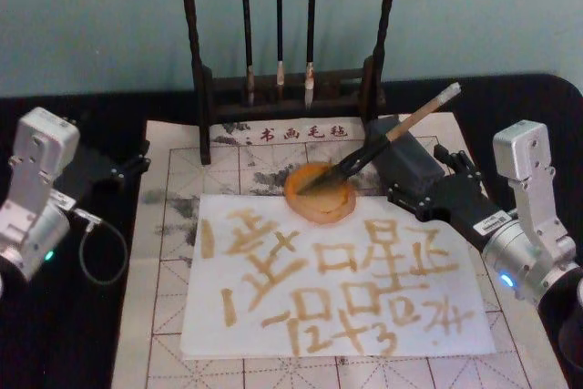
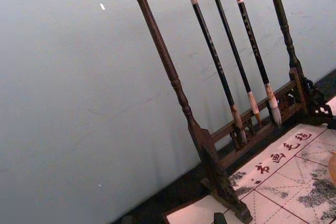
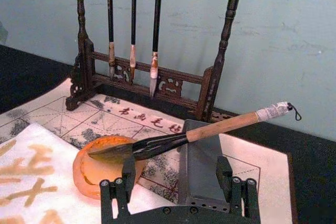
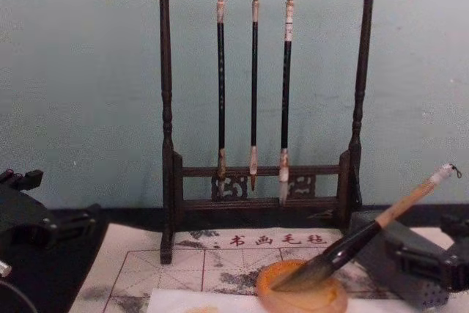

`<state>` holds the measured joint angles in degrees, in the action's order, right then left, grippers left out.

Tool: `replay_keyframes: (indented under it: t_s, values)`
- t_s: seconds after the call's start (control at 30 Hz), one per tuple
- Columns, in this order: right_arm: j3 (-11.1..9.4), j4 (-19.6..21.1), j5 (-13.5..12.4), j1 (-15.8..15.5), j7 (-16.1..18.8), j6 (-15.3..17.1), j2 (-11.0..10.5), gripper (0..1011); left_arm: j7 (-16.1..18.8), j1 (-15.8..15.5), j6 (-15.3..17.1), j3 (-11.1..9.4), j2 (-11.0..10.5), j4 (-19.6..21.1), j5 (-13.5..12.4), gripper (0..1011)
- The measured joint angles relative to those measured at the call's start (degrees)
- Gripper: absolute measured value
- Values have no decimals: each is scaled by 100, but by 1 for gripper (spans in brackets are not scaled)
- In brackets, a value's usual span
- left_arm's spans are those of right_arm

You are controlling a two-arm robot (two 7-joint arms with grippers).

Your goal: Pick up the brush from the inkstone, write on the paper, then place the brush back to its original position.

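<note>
The brush [image 1: 392, 141] lies free, its dark tuft in the round orange inkstone [image 1: 319, 192] and its tan handle propped over a grey block [image 1: 405, 159]. The white paper [image 1: 337, 271] in front of the inkstone carries several orange-brown characters. My right gripper [image 1: 421, 175] stands open just in front of the block, on the handle side, holding nothing. In the right wrist view the brush [image 3: 210, 128] crosses above the open right gripper [image 3: 173, 195], with the inkstone [image 3: 97, 171] beside one finger. My left gripper [image 1: 127, 168] is parked at the mat's left edge, fingers apart.
A dark wooden rack [image 1: 287, 88] with three thin black-handled brushes stands at the back of the mat. The red-gridded, ink-stained mat [image 1: 168, 252] lies under everything. A loose cable [image 1: 100, 252] loops by the left arm.
</note>
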<state>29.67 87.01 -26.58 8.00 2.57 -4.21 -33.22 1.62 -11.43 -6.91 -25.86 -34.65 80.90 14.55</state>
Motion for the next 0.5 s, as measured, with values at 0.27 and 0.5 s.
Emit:
replay_keyframes:
  t_s: [0.27, 0.5]
  values:
    - [0, 0, 0, 0, 0, 0, 0, 1000, 0, 0, 0, 0, 0, 0, 0, 1001]
    - [0, 0, 0, 0, 0, 0, 0, 1000, 0, 0, 0, 0, 0, 0, 0, 1001]
